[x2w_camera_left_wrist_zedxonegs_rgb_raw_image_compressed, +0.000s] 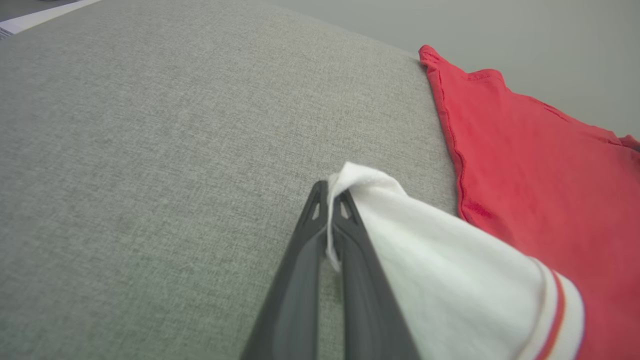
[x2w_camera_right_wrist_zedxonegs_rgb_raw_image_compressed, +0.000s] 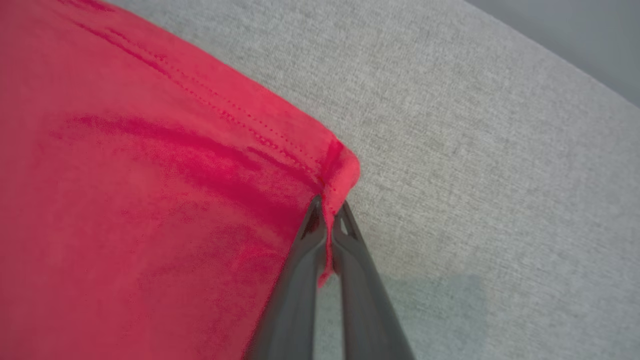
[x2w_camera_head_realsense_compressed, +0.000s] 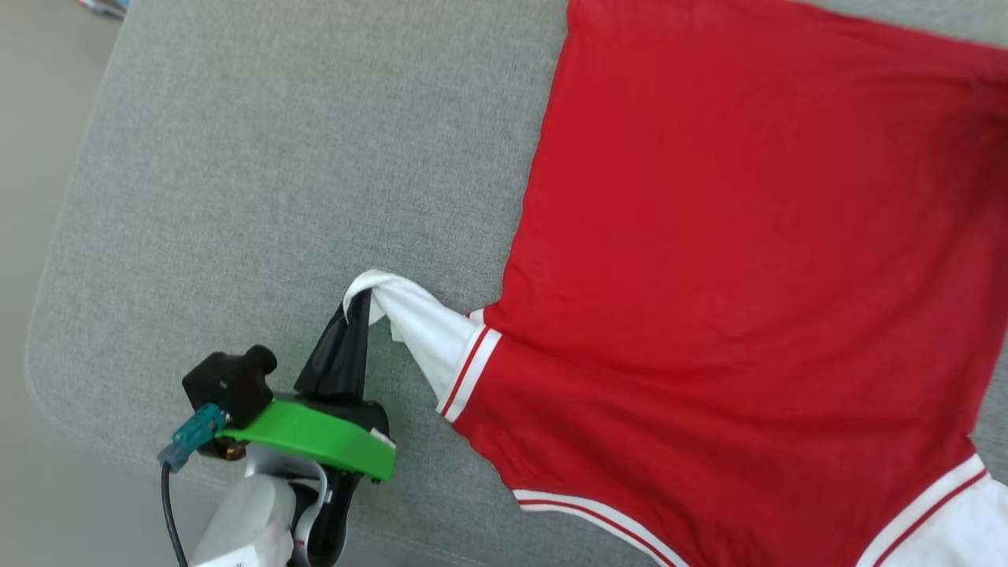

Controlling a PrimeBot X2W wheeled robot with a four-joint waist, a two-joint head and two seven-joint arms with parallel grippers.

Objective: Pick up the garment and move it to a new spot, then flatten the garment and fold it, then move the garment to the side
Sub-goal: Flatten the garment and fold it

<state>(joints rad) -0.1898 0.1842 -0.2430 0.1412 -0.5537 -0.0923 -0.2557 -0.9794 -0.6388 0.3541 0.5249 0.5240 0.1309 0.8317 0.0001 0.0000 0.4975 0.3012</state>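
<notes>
The garment [x2w_camera_head_realsense_compressed: 732, 260] lies spread on the grey cushion, plain red side up, with white sleeves and red-white striped trim. My left gripper [x2w_camera_head_realsense_compressed: 356, 303] sits at the lower left, shut on the tip of one white sleeve [x2w_camera_head_realsense_compressed: 417, 323], which is pulled out to the left. The left wrist view shows that sleeve [x2w_camera_left_wrist_zedxonegs_rgb_raw_image_compressed: 450, 280] pinched between the dark fingers [x2w_camera_left_wrist_zedxonegs_rgb_raw_image_compressed: 300, 260] of the left gripper [x2w_camera_left_wrist_zedxonegs_rgb_raw_image_compressed: 328, 190]. In the right wrist view my right gripper [x2w_camera_right_wrist_zedxonegs_rgb_raw_image_compressed: 327, 205] is shut on a hemmed red corner [x2w_camera_right_wrist_zedxonegs_rgb_raw_image_compressed: 335, 172] of the garment [x2w_camera_right_wrist_zedxonegs_rgb_raw_image_compressed: 125, 200].
The grey fabric cushion [x2w_camera_head_realsense_compressed: 276, 173] carries everything; its rounded edge runs down the left side, with pale floor [x2w_camera_head_realsense_compressed: 31, 157] beyond. Bare cushion stretches left of the garment. A second white sleeve [x2w_camera_head_realsense_compressed: 953, 528] lies at the lower right corner.
</notes>
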